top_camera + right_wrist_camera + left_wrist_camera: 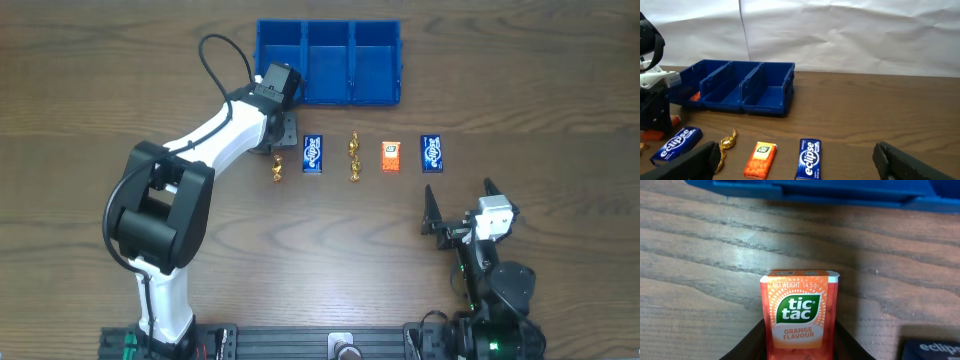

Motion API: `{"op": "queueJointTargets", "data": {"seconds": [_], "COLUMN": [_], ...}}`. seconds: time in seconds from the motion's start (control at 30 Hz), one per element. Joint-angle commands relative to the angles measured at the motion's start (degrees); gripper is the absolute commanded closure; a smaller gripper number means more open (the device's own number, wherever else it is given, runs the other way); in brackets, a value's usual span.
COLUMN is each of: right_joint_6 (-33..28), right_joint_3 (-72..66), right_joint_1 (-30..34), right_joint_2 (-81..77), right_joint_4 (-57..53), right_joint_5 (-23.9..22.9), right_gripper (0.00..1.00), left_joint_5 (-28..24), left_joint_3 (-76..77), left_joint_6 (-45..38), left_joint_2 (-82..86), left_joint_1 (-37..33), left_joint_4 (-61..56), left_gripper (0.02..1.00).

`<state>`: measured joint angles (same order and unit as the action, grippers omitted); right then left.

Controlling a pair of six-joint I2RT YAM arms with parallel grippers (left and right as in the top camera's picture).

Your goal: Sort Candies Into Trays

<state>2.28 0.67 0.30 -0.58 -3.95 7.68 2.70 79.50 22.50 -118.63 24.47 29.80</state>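
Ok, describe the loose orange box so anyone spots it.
Find the blue tray. In the row in front of it, the orange box lies between gold candies and the right-hand blue pack. Its neighbours are gold and blue; it is orange.

The tray [328,98] is showing one solid bright blue across its walls and dividers. The table [560,90] beneath it is displaying brown wood grain with darker streaks. Just in front of the tray, the held orange box [797,312] is wearing a white cap, a green oval with white lettering, and paler rays fanning over its orange face. Farther from the tray, a loose orange box [390,156] is showing the same orange, a candy [354,158] is glinting gold, and a mint pack [431,153] is showing dark blue with white lettering. The left arm [215,135] near the tray is showing white shells with black joints. Behind the tray, a backdrop [840,35] is hanging plain white.
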Motion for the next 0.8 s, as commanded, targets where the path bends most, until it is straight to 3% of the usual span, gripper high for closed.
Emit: {"op": "queueJointTargets", "data": {"seconds": [0.03,0.2,0.4,0.63,0.8], "right_joint_6": [-0.7,-0.7,-0.7,-0.7,-0.7], "right_joint_3": [-0.2,-0.2,-0.2,-0.2,-0.2], "right_joint_1": [0.1,0.1,0.1,0.1,0.1], "right_joint_2": [0.4,0.4,0.4,0.4,0.4], "right_joint_4": [-0.2,-0.2,-0.2,-0.2,-0.2], "right_joint_5": [-0.3,-0.3,-0.3,-0.3,-0.3], "right_gripper": [0.003,0.003,0.003,0.003,0.003], "left_joint_5": [-0.9,2.7,6.2,4.1,2.8], "left_joint_3": [0.2,3.5,20.9,35.3,37.4], "left_joint_6": [0.5,0.3,-3.9,-5.8,-5.8], "left_joint_2": [5.5,13.4,9.6,-2.2,-8.5], "left_joint_1": [0.0,0.7,-0.2,-2.6,-3.7], "left_joint_4": [0.9,2.3,7.6,11.8,12.5], "left_gripper": [0.774,0.779,0.781,0.772,0.770]}}
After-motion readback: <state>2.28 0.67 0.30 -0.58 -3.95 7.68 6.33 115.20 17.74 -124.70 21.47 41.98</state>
